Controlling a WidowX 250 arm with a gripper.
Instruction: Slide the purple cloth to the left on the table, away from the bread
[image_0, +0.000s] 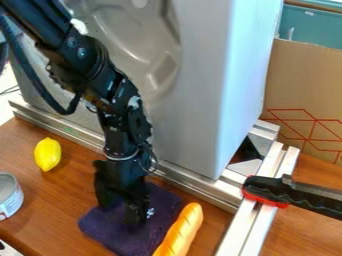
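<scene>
The black gripper (121, 209) points down over a dark purple cloth (157, 220) at the lower middle of the camera view. Its two fingers stand apart, low over the cloth, with dark fabric showing between them; whether they touch it I cannot tell. The cloth lies flat on the wooden table. Just right of it, a toy bread loaf (180, 232) lies at a slant along its edge. A yellow lemon (47, 154) rests to the left of the gripper, and a metal can (9, 196) stands at the left edge.
Behind the arm rises a large grey panel (194, 90), with a metal rail (180, 179) along its foot. Another pale rail (257, 217) runs down on the right, crossed by a black and red clamp handle (294, 194). A cardboard box (304, 85) is at the right.
</scene>
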